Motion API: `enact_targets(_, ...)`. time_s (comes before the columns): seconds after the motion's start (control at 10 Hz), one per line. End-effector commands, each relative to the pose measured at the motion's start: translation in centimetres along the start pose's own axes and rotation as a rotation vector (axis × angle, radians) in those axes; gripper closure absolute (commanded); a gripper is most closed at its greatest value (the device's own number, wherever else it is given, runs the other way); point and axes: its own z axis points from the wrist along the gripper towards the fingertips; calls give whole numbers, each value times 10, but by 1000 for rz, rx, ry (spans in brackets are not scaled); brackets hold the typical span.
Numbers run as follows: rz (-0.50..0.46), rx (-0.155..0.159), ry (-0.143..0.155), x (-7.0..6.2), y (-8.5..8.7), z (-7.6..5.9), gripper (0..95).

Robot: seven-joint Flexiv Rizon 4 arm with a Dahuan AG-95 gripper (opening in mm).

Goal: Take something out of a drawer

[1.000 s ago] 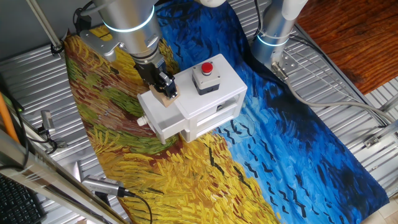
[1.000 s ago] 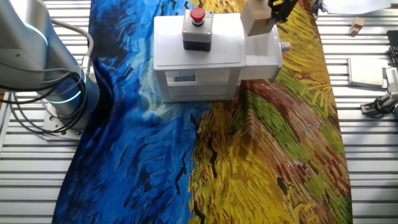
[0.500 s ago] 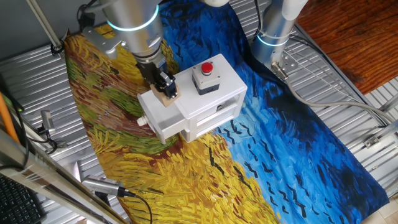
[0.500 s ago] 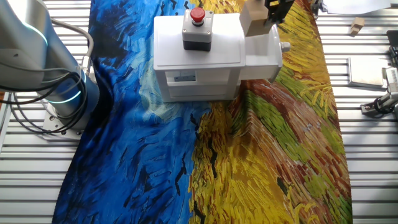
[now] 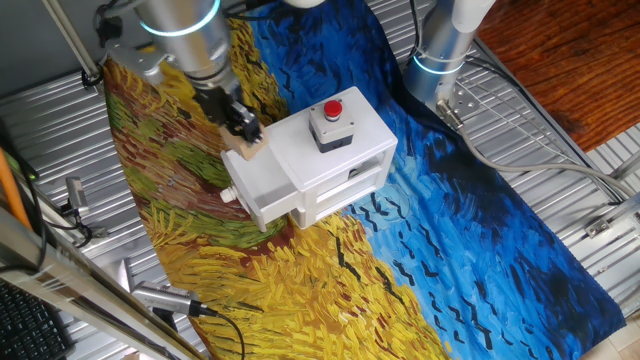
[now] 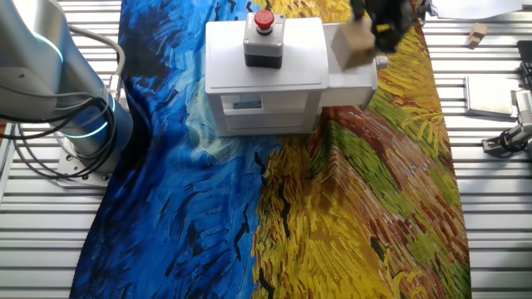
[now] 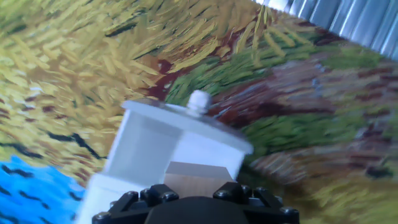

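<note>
Hand [image 5: 243, 130] clamped on the tan block [image 5: 245, 150], holding it raised over the open drawer [image 5: 262, 178], evidently clear of the tray walls so it can be carried off to the counter [image 5: 330, 270]

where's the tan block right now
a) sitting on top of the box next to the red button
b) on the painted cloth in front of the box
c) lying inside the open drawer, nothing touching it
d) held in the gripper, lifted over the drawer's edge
d: the gripper is clamped on the tan block, which hangs by the far edge of the open drawer, away from the red button.
</note>
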Motion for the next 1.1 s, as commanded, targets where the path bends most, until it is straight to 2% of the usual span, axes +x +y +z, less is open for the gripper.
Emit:
enact_targets(0.1, -109, 9, 1, -6, -38, 10, 950)
enact_targets(0.4, -113, 12, 2, -7, -42, 12, 950)
enact_targets(0.8, 99, 21, -28, -7, -42, 12, 950)
enact_targets(1.0, 213, 22, -32, -7, -42, 12, 950)
enact_targets(1.1, 232, 15, -35, -4, -50, 12, 950)
